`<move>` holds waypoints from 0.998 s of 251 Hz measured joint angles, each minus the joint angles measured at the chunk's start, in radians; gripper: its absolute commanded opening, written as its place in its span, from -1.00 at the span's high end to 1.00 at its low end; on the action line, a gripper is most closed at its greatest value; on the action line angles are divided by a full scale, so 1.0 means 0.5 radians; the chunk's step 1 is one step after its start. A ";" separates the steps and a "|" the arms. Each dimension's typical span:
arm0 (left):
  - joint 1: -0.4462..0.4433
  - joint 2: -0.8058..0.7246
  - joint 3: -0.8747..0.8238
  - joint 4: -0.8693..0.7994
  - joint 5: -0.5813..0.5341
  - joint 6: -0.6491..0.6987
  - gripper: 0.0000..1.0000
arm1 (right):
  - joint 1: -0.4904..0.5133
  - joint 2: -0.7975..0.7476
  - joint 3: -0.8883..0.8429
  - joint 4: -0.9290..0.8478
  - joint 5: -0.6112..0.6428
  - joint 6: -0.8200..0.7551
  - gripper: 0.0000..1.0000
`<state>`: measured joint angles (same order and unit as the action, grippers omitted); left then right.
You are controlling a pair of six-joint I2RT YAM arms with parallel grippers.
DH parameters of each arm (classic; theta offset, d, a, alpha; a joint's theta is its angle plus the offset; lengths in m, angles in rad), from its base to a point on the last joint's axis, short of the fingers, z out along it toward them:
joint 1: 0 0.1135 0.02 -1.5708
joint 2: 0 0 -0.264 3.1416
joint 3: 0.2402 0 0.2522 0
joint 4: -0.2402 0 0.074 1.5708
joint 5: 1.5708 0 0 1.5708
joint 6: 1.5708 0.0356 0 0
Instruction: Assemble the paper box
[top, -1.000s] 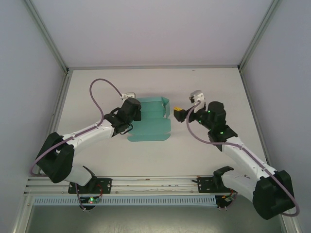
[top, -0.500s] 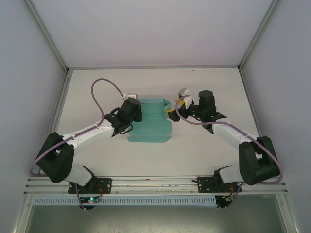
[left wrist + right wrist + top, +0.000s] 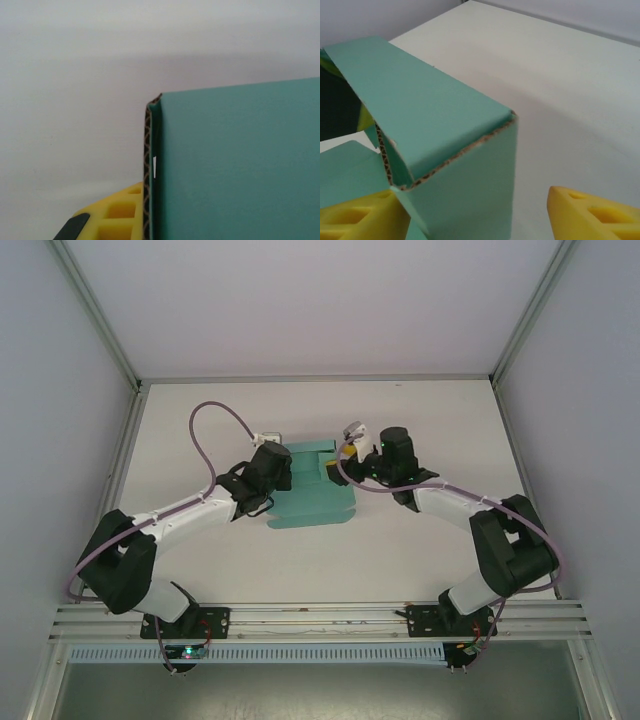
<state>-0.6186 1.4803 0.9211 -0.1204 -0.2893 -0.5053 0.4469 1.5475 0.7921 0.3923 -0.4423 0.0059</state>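
While the left hand [image 3: 281, 456] pinched the paper box [image 3: 312, 502], the right hand [image 3: 335, 469], open around its raised flap [image 3: 430, 107], needed to close squarely, not crush.

Teal corrugated paper box [image 3: 312, 498] lies partly folded, right-end flaps raised.

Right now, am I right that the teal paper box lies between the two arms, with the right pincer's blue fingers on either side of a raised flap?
Not quite: the fingers of the right pincer are yellow, not blue, as the right wrist view shows. The rest holds: the teal paper box lies between the two arms, with a raised flap between those fingers.
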 measured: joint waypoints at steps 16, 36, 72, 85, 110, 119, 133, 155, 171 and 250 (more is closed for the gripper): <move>0.010 0.009 0.005 0.000 -0.002 -0.005 1.00 | 0.056 0.012 0.000 0.023 0.145 0.052 -0.36; 0.011 0.009 0.011 0.001 -0.006 -0.008 1.00 | 0.080 0.026 0.000 0.050 0.298 0.111 -0.25; 0.010 0.009 0.018 0.002 0.005 -0.014 1.00 | 0.097 0.041 0.000 0.061 0.504 0.216 0.29; 0.009 0.009 0.018 0.003 0.014 -0.016 1.00 | 0.120 0.041 0.005 0.060 0.548 0.216 0.41; 0.009 0.009 0.029 0.002 0.016 -0.022 1.00 | 0.164 0.041 0.037 0.024 0.670 0.239 0.43; 0.009 0.009 0.033 0.002 0.018 -0.024 1.00 | 0.175 0.040 0.051 0.005 0.726 0.240 0.43; 0.007 0.009 0.035 0.005 0.027 -0.036 1.00 | 0.198 0.041 0.069 -0.024 0.834 0.246 0.46; 0.007 0.009 0.039 0.007 0.040 -0.050 1.00 | 0.256 0.041 0.100 -0.079 1.039 0.259 0.54; 0.005 0.009 0.044 0.006 0.047 -0.059 1.00 | 0.300 0.045 0.136 -0.141 1.176 0.275 0.64; -0.008 0.013 0.104 0.005 0.089 -0.108 1.00 | 0.445 0.225 0.532 -0.618 1.810 0.502 0.84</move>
<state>-0.6228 1.4868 0.9730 -0.1181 -0.2451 -0.5591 0.6693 1.6600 1.0580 0.0834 0.4625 0.2569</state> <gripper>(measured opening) 0.082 0.095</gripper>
